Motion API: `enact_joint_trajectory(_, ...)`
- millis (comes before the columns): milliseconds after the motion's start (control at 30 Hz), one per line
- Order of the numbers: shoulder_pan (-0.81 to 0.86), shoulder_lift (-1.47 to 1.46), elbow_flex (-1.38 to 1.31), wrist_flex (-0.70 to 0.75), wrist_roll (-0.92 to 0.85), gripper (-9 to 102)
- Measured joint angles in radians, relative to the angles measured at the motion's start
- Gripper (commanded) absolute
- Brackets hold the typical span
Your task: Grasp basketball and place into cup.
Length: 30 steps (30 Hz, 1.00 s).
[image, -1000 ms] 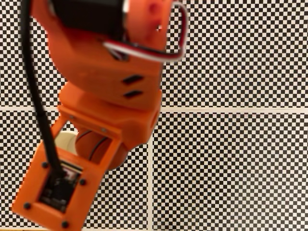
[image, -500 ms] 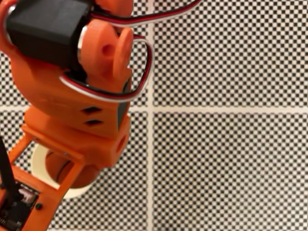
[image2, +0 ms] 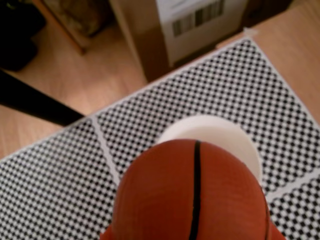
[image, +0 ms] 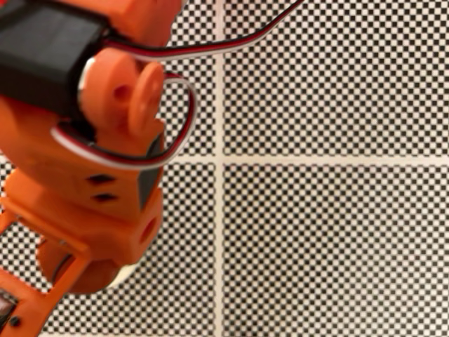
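Note:
In the wrist view the basketball [image2: 192,195], dark orange with a black seam, looms large at the bottom centre, close to the camera. It hangs in front of and above the cream-white cup [image2: 212,132], whose round top peeks out behind it on the checkered mat. In the fixed view my orange arm covers the lower left, and my gripper [image: 88,270] sits under it, shut on the ball. Just a sliver of the cup [image: 129,272] shows beside the arm there. The fingers themselves are mostly hidden.
A black-and-white checkered mat [image: 330,246] with white dividing lines covers the table. In the wrist view a cardboard box with a barcode label [image2: 195,20] stands beyond the mat's far edge, and a dark bar [image2: 35,102] crosses the wooden floor at left.
In the fixed view the arm has swung left and down with the ball. The cup's rim, which showed half a second ago, is now almost fully covered by the arm.

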Motion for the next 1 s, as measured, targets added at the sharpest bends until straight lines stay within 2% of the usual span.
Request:
enact_joint_trajectory(367, 0.023, -0.141, -0.186, 0.000, -0.015, 21)
enact_joint_trajectory(1000, 0.071, -0.202, -0.219, 0.018, -0.071, 22)
